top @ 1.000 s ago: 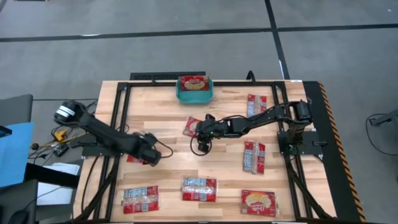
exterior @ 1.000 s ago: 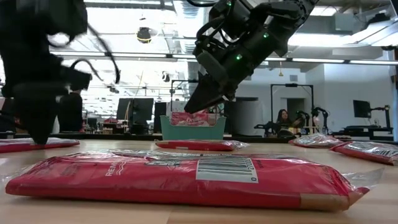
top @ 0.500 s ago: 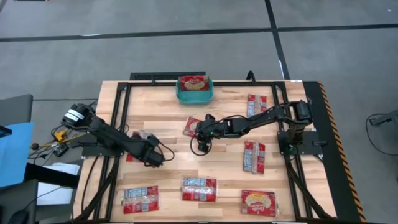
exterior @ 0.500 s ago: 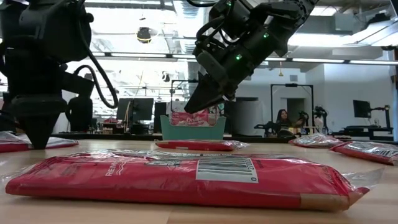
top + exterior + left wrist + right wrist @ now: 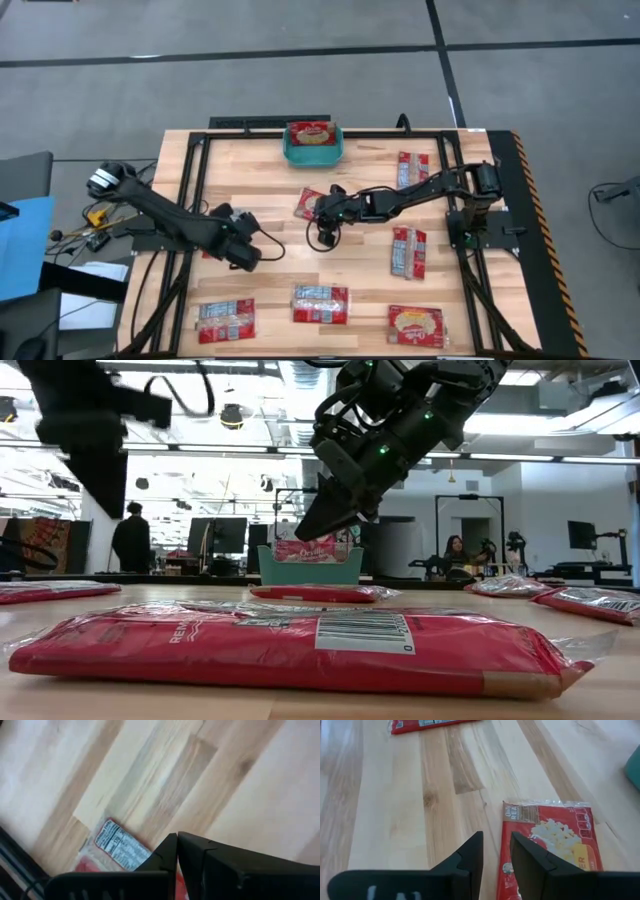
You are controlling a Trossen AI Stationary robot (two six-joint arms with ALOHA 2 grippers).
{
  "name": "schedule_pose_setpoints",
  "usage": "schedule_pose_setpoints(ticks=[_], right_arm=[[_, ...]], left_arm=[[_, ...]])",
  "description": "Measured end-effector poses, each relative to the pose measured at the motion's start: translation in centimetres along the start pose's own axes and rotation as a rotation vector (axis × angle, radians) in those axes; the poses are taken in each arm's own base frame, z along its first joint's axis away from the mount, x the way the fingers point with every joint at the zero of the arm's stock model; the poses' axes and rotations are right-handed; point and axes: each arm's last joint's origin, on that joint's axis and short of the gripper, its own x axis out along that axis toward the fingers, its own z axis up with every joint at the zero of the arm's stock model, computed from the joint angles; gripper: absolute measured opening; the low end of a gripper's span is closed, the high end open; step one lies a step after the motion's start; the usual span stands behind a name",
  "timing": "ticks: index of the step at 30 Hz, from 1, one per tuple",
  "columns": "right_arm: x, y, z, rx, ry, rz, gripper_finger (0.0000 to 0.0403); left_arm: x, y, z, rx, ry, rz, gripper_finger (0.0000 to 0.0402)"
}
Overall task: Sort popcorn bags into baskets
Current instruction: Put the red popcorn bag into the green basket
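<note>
Well, the right gripper (image 5: 495, 840) hangs over the middle of the table (image 5: 370, 270), above bare wood, its two fingers parted by a narrow gap with nothing between them. The popcorn bag (image 5: 547, 845) it seems to be after lies flat just to one side of those fingers, not under them. From above, that bag sits between the gripper and the green basket (image 5: 288, 152) at the far edge, which already has one bag (image 5: 311, 133) in it. The bag's long side runs roughly the way the fingers point, so I'd say the gripper needs to slide sideways and a touch towards the basket before it can pinch an edge. This arm is clearly the nearer one for that bag.

Over on the left, the left gripper (image 5: 177, 837) is pressed shut and hangs above the table. From table height nothing dangles from it, and another bag (image 5: 120, 847) lies flat on the wood just below. To my eye it has closed on air.

The other bags lie spread along the front and the right side, well apart from both grippers.
</note>
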Motion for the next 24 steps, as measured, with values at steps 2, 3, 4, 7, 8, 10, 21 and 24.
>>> schedule_pose_setpoints(ticks=[2,3,4,7,8,10,21,24], right_arm=[[0.0,0.0,0.0,0.000,-0.004,0.001,0.0122],[0.0,0.0,0.0,-0.001,-0.005,0.001,0.0122],[0.0,0.0,0.1,-0.006,-0.007,0.001,0.0123],[0.0,0.0,0.1,-0.013,-0.013,0.001,0.0123],[0.0,0.0,0.1,-0.014,-0.013,0.000,0.0123],[0.0,0.0,0.1,-0.015,-0.013,0.000,0.0123],[0.1,-0.2,-0.1,-0.031,-0.020,-0.002,0.0123],[0.1,-0.3,-0.3,-0.029,-0.024,-0.004,0.0123]], left_arm=[[-0.7,0.3,0.1,-0.046,0.003,-0.037,0.0000],[-0.8,0.5,0.1,-0.078,0.001,-0.041,0.0000],[-0.6,0.6,-0.1,-0.104,0.004,-0.037,0.0000],[0.5,0.6,-1.2,-0.159,0.043,0.000,0.0014],[1.0,0.5,-1.6,-0.174,0.065,0.017,0.0023],[2.2,0.4,-2.5,-0.209,0.113,0.049,0.0046],[6.4,-0.9,-4.4,-0.278,0.249,0.251,0.0190],[7.2,-0.9,-4.9,-0.254,0.300,0.318,0.0203]])
